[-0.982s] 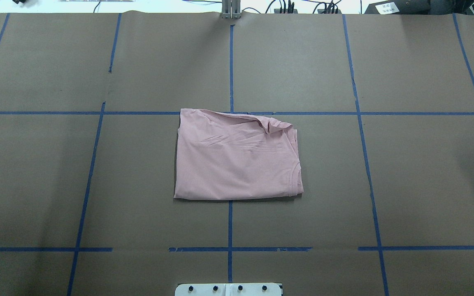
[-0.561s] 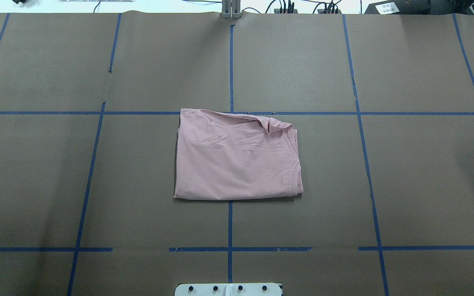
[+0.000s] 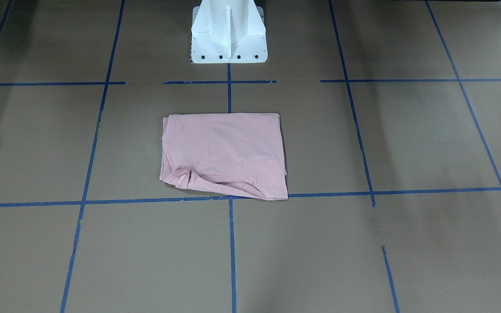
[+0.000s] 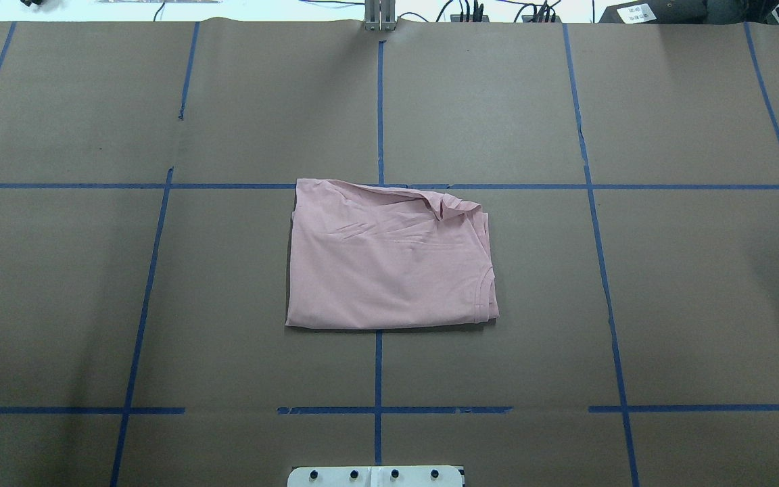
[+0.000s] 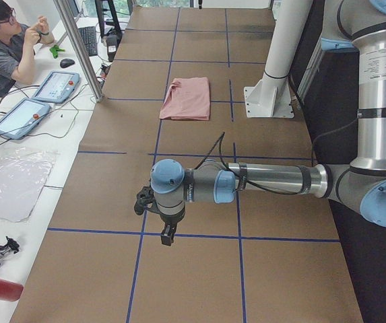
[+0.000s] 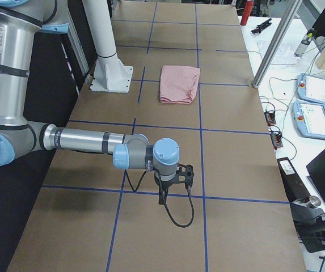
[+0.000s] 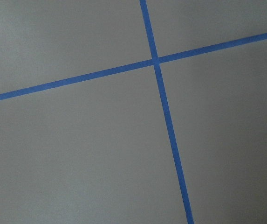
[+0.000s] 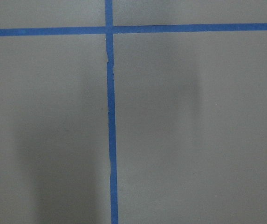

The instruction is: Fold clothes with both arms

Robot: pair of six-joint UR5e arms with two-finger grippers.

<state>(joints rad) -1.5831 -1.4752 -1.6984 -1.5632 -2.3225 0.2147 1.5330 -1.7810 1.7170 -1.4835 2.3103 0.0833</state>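
While both arms hang out wide of the action, the front-facing camera has the pink T-shirt lying flat as a folded rectangle on the brown-papered table. It sits near the white pedestal base and straight out from it, plain side up. A blue tape line runs from base to shirt.

Over to the overhead view: the shirt is centred ahead of the base. Its rumpled corner is on the side away from the base, and the neckline curve shows at the nearer corner on the robot's right.

From the table's left end, the left arm stretches level, well away from the base. The left gripper points down over the paper; fingers parted or pressed together, I cannot tell. A person sits beyond the table's far edge from the base.

From the right end, the right arm mirrors that. The right gripper points down, its grip just as unreadable.

Left wrist camera: paper and a tape crossing. Right wrist camera: paper and a second crossing.
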